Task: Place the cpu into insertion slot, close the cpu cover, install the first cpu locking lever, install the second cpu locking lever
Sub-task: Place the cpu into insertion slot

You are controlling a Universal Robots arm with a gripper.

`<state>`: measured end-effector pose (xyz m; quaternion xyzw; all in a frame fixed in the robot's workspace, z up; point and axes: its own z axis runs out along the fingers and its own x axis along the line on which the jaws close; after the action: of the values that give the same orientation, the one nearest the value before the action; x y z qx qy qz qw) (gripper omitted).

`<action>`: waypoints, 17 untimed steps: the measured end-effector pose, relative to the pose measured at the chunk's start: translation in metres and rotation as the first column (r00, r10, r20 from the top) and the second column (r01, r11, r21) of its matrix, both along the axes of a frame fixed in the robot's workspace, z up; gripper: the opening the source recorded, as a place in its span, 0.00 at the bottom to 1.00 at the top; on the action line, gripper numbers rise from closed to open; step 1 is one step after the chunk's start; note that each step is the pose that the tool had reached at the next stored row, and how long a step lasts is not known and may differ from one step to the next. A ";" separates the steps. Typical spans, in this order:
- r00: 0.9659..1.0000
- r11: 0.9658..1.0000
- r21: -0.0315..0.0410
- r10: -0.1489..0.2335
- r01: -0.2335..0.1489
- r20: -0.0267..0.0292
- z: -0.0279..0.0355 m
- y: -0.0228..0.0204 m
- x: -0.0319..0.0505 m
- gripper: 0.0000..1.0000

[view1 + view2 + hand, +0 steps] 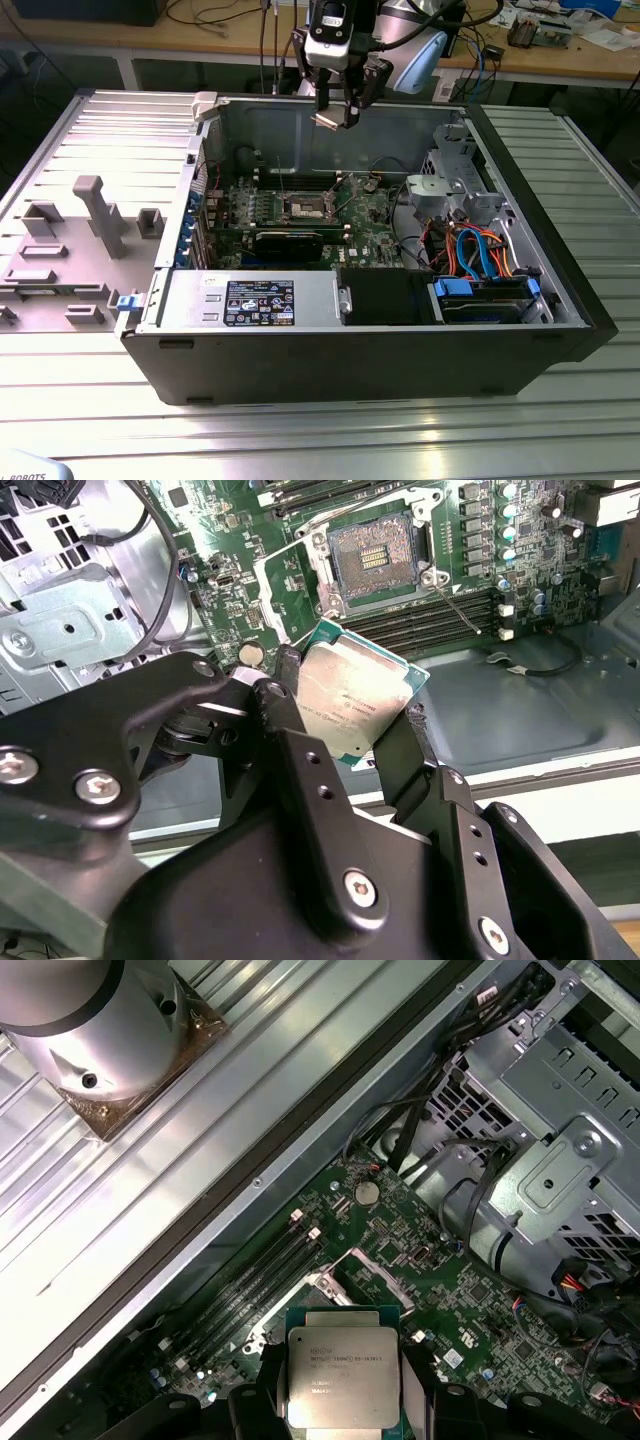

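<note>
The hand point(336, 112) grips the cpu point(328, 120) by its edges high over the far wall of the case point(280, 130), with the slot point(305, 208) below, nearer and slightly toward the exterior view's left.

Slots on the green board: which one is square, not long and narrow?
The insertion slot, the silvery-rimmed socket with a dark centre; the memory slots beside it are long, narrow and black.

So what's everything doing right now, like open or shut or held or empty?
gripper: shut on the cpu, up above the motherboard.
cpu: held, metal top showing, not in yet.
insertion slot: uncovered and empty.
computer case: open, side panel off.
</note>
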<state>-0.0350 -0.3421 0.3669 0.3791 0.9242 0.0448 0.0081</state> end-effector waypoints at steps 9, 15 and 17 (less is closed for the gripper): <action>1.000 1.000 0.000 0.000 0.000 0.000 0.0000 0.0000 0.0000 0.54; 1.000 1.000 0.000 -0.019 0.019 0.000 0.0000 0.0000 -0.0001 0.54; 0.999 0.999 0.000 -0.032 0.032 0.000 -0.0001 0.0000 -0.0001 0.54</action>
<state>-0.0350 -0.3421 0.3668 0.3940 0.9180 0.0445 0.0089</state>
